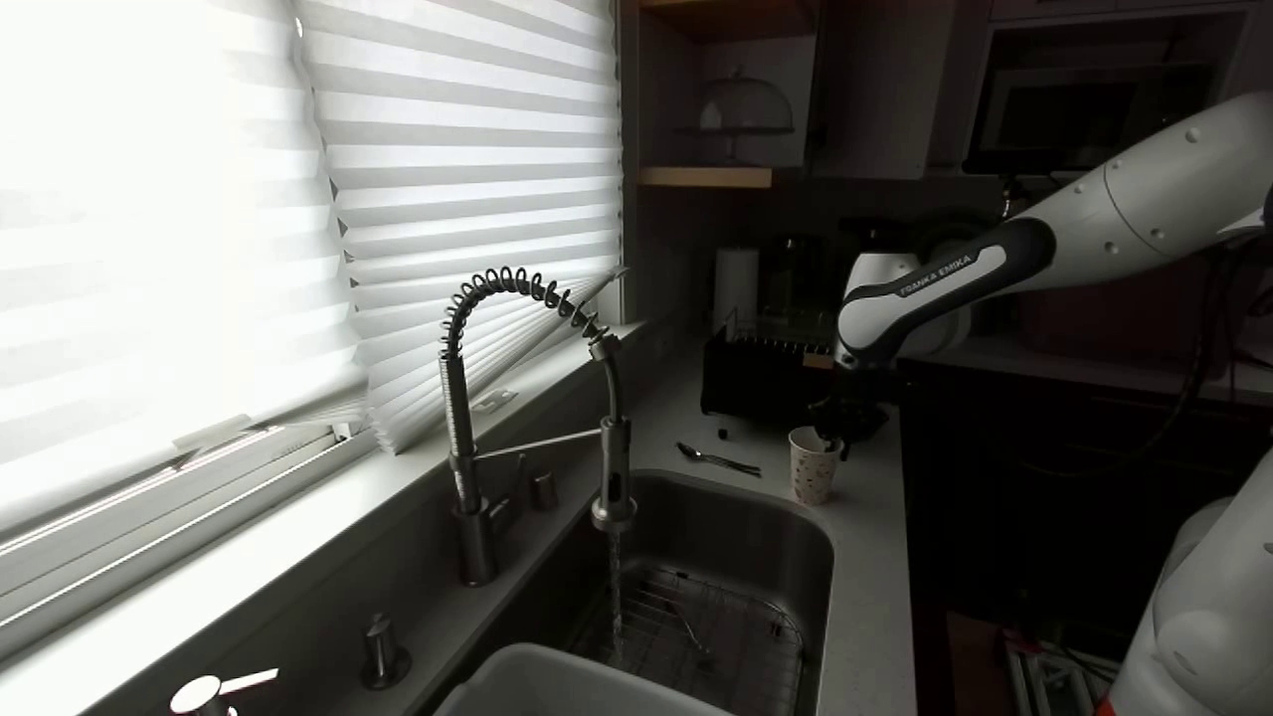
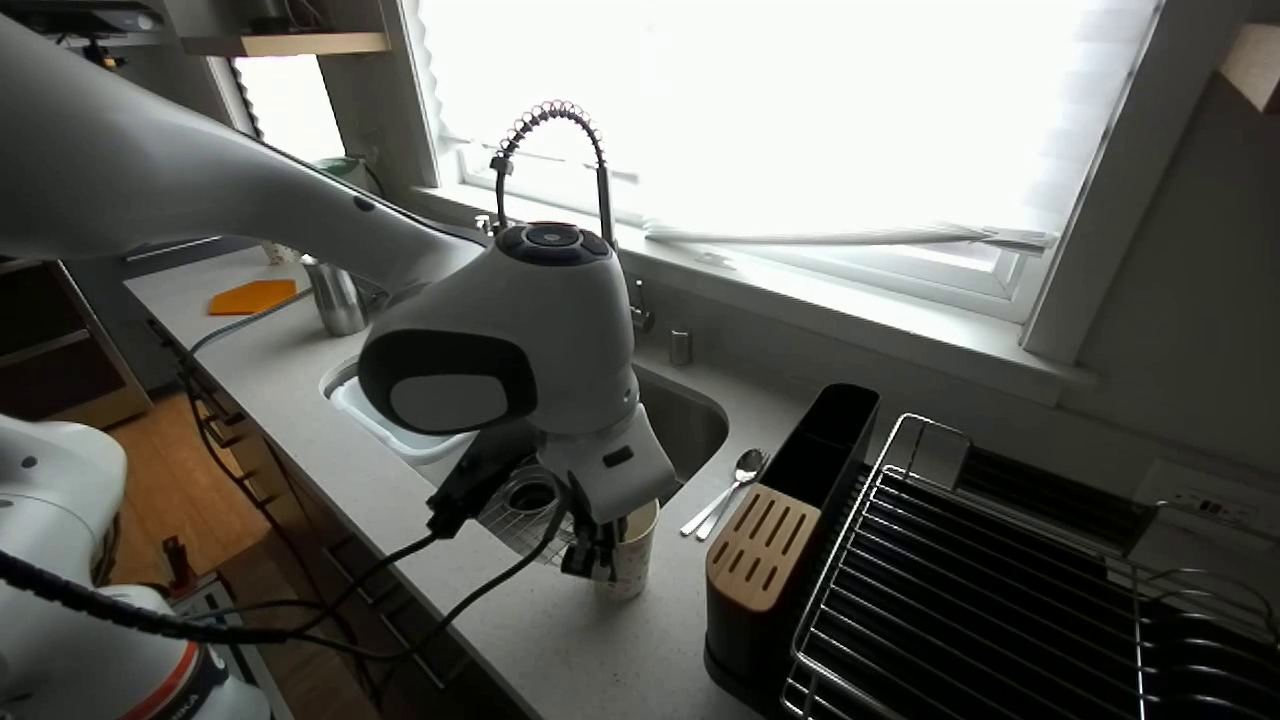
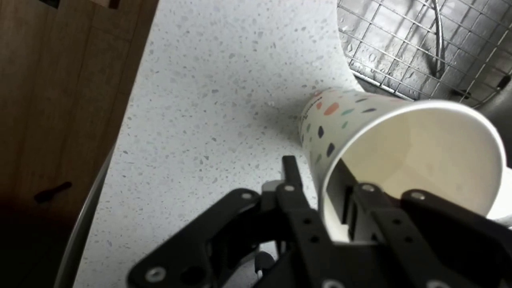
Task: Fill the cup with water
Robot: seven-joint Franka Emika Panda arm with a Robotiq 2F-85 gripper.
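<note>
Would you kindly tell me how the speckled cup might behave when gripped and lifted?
The cup is probably light, judging by its thin wall. That wall may buckle under a hard squeeze. Tapering downward, it could tip if bumped.

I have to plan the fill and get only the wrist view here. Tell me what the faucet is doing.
Observer: It is running: in an exterior view, water falls from the spray head into the sink.
Operator: Then name what sits at the sink's end away from the cup.
Observer: A pale tub sits there, in both exterior views.
Operator: Give me one thing standing on the cup's other side, away from the sink.
Observer: A wooden-topped black holder, in an exterior view.
</note>
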